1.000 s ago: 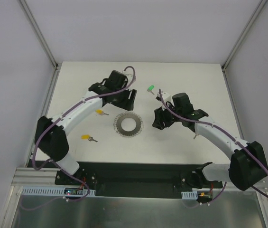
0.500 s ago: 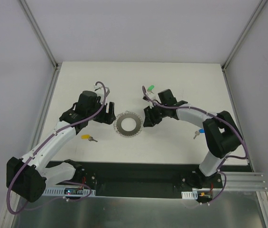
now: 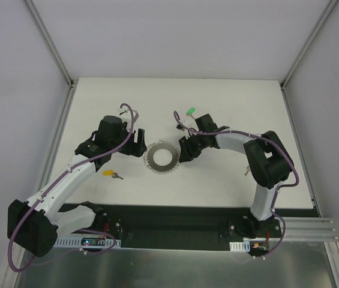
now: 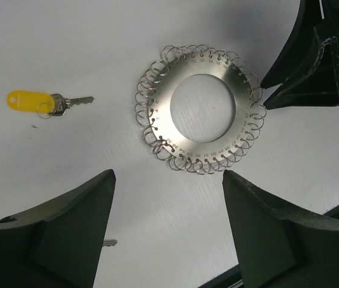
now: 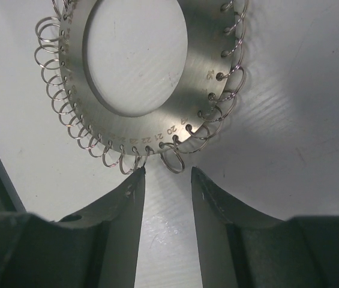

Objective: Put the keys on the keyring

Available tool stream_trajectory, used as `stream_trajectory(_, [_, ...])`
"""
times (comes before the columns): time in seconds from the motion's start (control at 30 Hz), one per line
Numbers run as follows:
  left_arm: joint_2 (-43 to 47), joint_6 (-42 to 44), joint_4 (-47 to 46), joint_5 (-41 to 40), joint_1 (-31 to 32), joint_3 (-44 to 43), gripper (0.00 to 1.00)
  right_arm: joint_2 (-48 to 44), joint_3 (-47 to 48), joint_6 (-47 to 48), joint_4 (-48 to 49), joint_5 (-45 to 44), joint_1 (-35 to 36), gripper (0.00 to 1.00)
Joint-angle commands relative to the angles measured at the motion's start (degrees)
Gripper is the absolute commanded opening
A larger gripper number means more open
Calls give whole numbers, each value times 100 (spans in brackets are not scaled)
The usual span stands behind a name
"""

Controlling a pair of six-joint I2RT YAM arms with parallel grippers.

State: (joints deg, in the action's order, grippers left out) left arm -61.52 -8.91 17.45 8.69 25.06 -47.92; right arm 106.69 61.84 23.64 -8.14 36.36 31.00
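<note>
The keyring (image 3: 162,158) lies flat on the white table, a silver disc edged with wire loops, also seen in the left wrist view (image 4: 163,129) and the right wrist view (image 5: 202,90). My left gripper (image 3: 134,145) hovers just left of it, open wide (image 4: 168,174), holding nothing. My right gripper (image 3: 185,153) is at the ring's right edge, open with a narrow gap (image 5: 167,171). One wire loop (image 5: 173,159) hangs just ahead of that gap, and one fingertip (image 5: 139,173) touches a neighbouring loop. A yellow-headed key (image 3: 110,174) (image 4: 30,102) lies left of the ring. A green-headed key (image 3: 190,111) lies behind the right gripper.
A bare key blade (image 4: 110,243) pokes out beside the left gripper's finger. The right gripper's black fingers (image 4: 304,72) show across the ring in the left wrist view. The table's near edge (image 3: 175,207) runs by the arm bases, and white walls close in the other sides.
The left arm swung from behind the ring to its left side and opened wider. The right gripper slid in to the ring's right edge and its jaws narrowed.
</note>
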Motion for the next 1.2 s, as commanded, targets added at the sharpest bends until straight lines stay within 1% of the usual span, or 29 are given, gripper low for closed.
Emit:
stream_trajectory(0.0, [-27, 73, -172, 54, -36, -94, 72, 123, 267, 229, 146, 222, 29, 40])
stream_trajectory(0.17, [-36, 64, -172, 115, -27, -103, 72, 273, 293, 282, 164, 275, 28, 39])
stream_trajectory(0.2, [-36, 82, -172, 116, -36, -95, 72, 290, 302, 290, 164, 310, 11, 38])
stream_trajectory(0.23, [-36, 73, -172, 124, -36, -95, 72, 299, 302, 299, 164, 328, 2, 35])
stream_trajectory(0.27, [-27, 91, -172, 124, -27, -103, 72, 325, 302, 308, 164, 371, 2, 34])
stream_trajectory(0.43, [-45, 100, -172, 177, -27, -103, 73, 308, 302, 378, 67, 504, -33, 22])
stream_trajectory(0.47, [-53, 100, -163, 186, -27, -103, 72, 317, 293, 413, 50, 539, -24, 21])
stream_trajectory(0.5, [-53, 91, -172, 203, -36, -103, 72, 308, 293, 431, 6, 556, -24, 14])
stream_trajectory(0.6, [-54, 82, -163, 239, -27, -112, 73, 230, 267, 492, -64, 618, -24, 3])
stream_trajectory(0.63, [-53, 82, -163, 265, -36, -112, 73, 185, 258, 493, -82, 635, -24, 1])
stream_trajectory(0.8, [-27, 99, -172, 423, -27, -200, 73, -297, 91, 475, -100, 583, 2, 1])
stream_trajectory(1.03, [-97, 223, -172, 1064, -27, -648, 73, -1702, -6, 493, -39, 38, 178, 1])
stream_trajectory(1.13, [-54, 354, -181, 1407, -36, -946, 73, -2134, 82, 484, 14, -94, 187, 1])
stream_trajectory(1.17, [-27, 442, -190, 1495, -27, -1112, 73, -2405, 108, 484, 40, -137, 187, 1])
